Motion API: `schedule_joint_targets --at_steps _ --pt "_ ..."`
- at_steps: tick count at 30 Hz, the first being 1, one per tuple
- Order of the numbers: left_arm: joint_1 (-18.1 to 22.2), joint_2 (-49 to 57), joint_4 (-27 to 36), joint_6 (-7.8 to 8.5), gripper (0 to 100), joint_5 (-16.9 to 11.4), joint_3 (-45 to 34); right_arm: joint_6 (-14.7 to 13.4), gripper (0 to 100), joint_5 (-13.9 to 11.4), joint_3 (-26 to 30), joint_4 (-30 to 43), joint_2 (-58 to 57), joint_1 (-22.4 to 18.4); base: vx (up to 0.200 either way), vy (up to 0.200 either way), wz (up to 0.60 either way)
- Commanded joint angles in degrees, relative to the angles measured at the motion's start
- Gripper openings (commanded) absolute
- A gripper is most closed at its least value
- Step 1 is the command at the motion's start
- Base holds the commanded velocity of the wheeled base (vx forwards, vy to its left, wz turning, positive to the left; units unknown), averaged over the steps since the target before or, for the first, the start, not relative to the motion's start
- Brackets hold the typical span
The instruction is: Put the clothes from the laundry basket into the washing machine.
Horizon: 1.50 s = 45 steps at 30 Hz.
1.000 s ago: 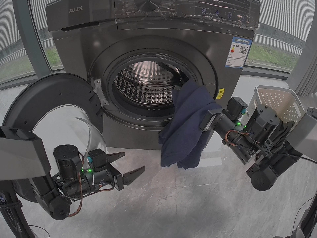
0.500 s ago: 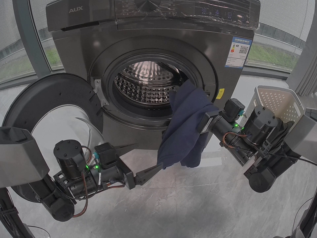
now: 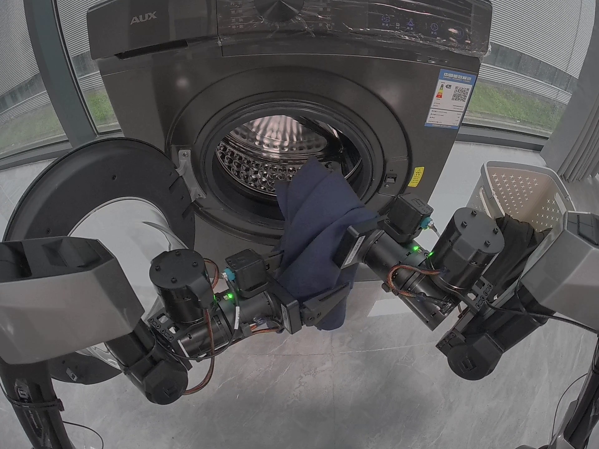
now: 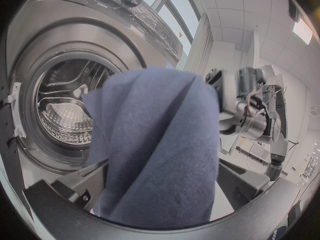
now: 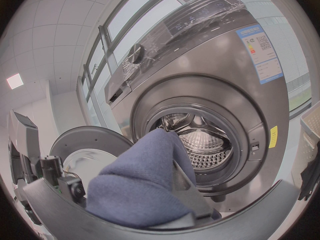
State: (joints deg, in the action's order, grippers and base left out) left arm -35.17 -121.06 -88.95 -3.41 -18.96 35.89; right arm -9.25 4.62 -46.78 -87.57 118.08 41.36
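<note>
A navy garment (image 3: 315,219) hangs in front of the washing machine's open drum (image 3: 274,151), its top at about the middle of the opening. My right gripper (image 3: 334,237) is shut on it from the right, with the cloth draped over its fingers (image 5: 183,185). My left gripper (image 3: 312,289) is open at the garment's lower end. In the left wrist view the cloth (image 4: 160,144) hangs between its two spread fingers (image 4: 85,180). The white laundry basket (image 3: 530,185) stands at the right with dark clothes (image 3: 521,238) inside.
The round washer door (image 3: 93,194) is swung open to the left, beside my left arm. The grey tiled floor (image 3: 349,394) lies in front of the machine. Windows stand behind and beside the machine.
My left arm has swung up and to the right, bringing its open fingers around the garment's lower end. My right arm has carried the garment left, toward the middle of the drum opening.
</note>
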Motion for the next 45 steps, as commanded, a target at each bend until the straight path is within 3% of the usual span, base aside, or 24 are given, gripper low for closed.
schedule_joint_targets --at_steps 1,7,12,13,18,19,24,35,41,45 --pt "-0.6 -3.5 -0.3 -0.01 100 0.1 1.3 -0.1 0 0.0 -0.7 0.0 0.2 1.0 0.000 0.000 0.00" --pt "-0.1 -7.5 -0.3 0.25 100 2.3 4.1 -0.2 0 1.0 -1.1 0.0 0.0 2.5 0.000 0.000 0.00" --pt "0.7 -9.0 -0.3 -0.01 100 5.2 9.0 -0.4 0 1.1 -0.8 0.0 0.0 3.4 0.000 0.000 0.00" --pt "1.2 -9.8 -0.3 0.16 100 7.1 10.6 -0.5 0 1.2 -0.8 0.0 0.0 3.5 0.000 0.000 0.00" --pt "1.2 -10.3 -0.3 0.16 100 7.5 10.7 -0.7 0 1.2 -0.7 0.0 0.0 3.5 0.000 0.000 0.00" --pt "1.2 -10.3 -0.3 0.25 0 7.5 10.6 -0.7 0 1.4 -0.7 -0.1 0.0 3.5 0.000 0.000 0.00" --pt "1.5 -10.2 -0.3 0.16 0 7.7 10.5 -1.0 0 2.6 -0.5 -0.1 -0.1 3.5 0.000 0.000 0.00" --pt "7.7 -6.6 -0.4 -0.19 0 10.3 11.1 -1.6 0 2.6 3.8 -0.7 -2.3 0.3 0.000 0.000 0.00" --pt "7.8 -3.2 -0.3 -1.24 0 10.6 10.9 -1.9 0 2.1 10.7 -0.9 -2.9 0.2 0.000 0.000 0.00" --pt "7.1 -1.9 -0.3 -1.33 0 11.7 10.3 -2.1 0 2.1 11.4 -0.9 -2.6 0.6 0.000 0.000 0.00"
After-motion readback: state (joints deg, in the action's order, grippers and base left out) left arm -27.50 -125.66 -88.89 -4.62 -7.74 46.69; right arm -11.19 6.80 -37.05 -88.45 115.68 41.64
